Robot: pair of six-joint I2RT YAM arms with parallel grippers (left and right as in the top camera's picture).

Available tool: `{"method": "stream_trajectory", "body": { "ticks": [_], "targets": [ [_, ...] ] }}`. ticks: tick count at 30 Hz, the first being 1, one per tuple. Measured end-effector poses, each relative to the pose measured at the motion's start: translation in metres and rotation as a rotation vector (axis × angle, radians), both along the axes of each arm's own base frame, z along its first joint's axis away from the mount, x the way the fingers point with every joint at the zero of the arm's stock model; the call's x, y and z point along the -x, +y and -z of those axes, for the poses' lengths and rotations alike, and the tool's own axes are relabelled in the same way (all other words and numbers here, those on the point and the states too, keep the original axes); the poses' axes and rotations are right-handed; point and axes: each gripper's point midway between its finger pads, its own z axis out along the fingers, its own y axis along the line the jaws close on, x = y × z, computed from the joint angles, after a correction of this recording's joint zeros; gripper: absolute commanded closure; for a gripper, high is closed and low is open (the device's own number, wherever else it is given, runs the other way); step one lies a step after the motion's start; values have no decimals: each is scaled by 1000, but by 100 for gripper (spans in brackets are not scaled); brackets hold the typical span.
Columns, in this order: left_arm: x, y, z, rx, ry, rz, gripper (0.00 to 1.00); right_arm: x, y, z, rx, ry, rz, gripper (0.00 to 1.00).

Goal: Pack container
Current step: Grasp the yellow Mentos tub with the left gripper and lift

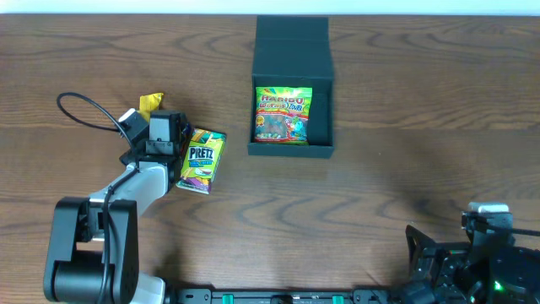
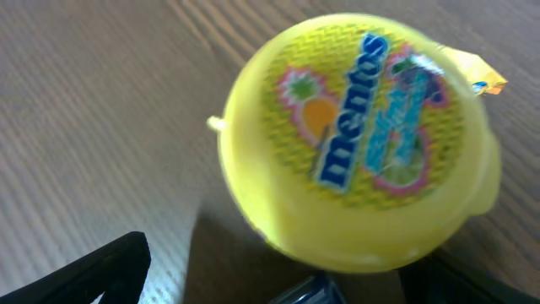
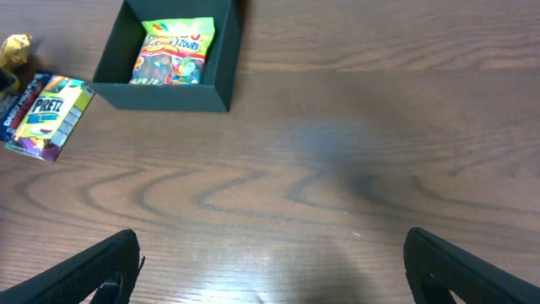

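Observation:
The black container (image 1: 291, 150) stands open at the back centre, its flap lid (image 1: 291, 38) folded back. A Haribo packet (image 1: 283, 115) lies inside it. A yellow round Mentos tub (image 2: 359, 139) fills the left wrist view and is hidden under my left gripper in the overhead view (image 1: 152, 103). My left gripper (image 1: 159, 127) is open just short of the tub; its fingers (image 2: 270, 274) do not touch it. A Pretz packet (image 1: 201, 159) lies right of the left gripper. My right gripper (image 3: 278, 274) is open and empty above bare table, at the front right in the overhead view (image 1: 419, 245).
The right wrist view shows the container (image 3: 160, 95), the Haribo packet (image 3: 173, 51), the Pretz packet (image 3: 46, 114) and a crinkled yellow wrapper far off at the upper left. A black cable (image 1: 84, 110) loops left of the left arm.

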Motion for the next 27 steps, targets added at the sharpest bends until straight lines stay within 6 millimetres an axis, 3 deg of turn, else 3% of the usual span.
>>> {"method": "stream_trajectory", "body": {
  "ticks": [8, 10, 13, 20, 23, 27],
  "targets": [
    [-11, 2, 9, -51, 8, 53, 5, 0, 0, 0, 0, 0, 0, 1],
    [-12, 4, 11, -55, 8, 52, 0, 0, 0, 0, 0, 0, 0, 1],
    [-14, 9, 12, -61, 4, 45, 21, 0, 0, 0, 0, 0, 0, 1],
    [-26, 2, 6, -94, 1, 161, 53, 0, 0, 0, 0, 0, 0, 1],
    [-29, -1, 6, -100, 7, 200, 71, 0, 0, 0, 0, 0, 0, 1],
    [-29, -2, 6, -113, 17, 223, 82, 0, 0, 0, 0, 0, 0, 1]
  ]
}}
